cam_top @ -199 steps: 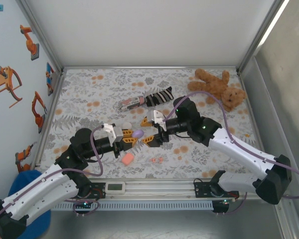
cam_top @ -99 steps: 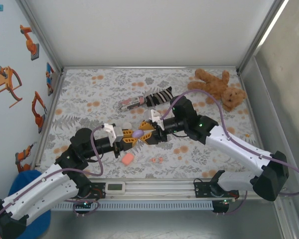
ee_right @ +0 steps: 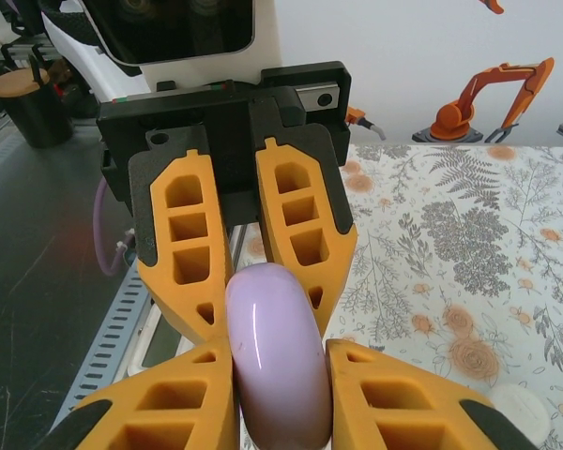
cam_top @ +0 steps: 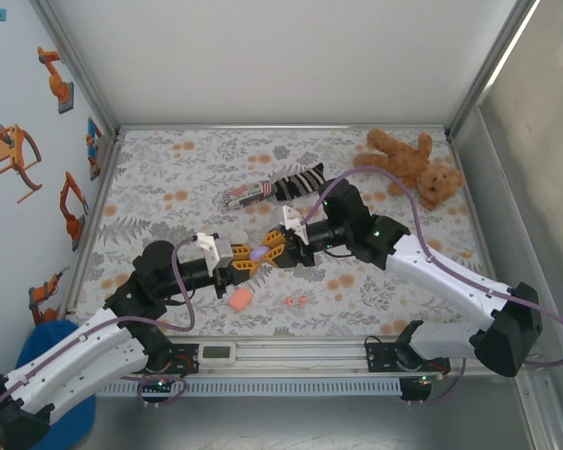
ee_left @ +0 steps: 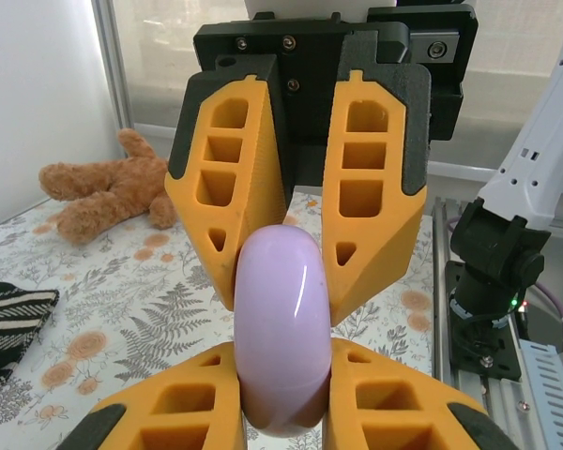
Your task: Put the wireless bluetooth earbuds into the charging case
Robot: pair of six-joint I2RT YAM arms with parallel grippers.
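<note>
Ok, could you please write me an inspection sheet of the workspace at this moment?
Surface: floral cloth, lying flat.
Job's things: lilac case held above the cloth; coral earbuds loose on the cloth.
Clutter: salmon case, striped sock, teddy bear.
Grippers: left pincer and right pincer both shut on the lilac case, from opposite ends.
Cables: purple cables loop along both arms.
Surroundings: excavator stickers on the left wall.

coral-red earbuds (cam_top: 296, 301) loose on the table (cam_top: 150, 178)
two tiny beans side by side at the near middle. a salmon-orange case (cam_top: 239, 299) lies near them on the left. farther back, a glossy lilac case (cam_top: 259, 252), pebble-shaped and shut, is held on edge off the surface.
</note>
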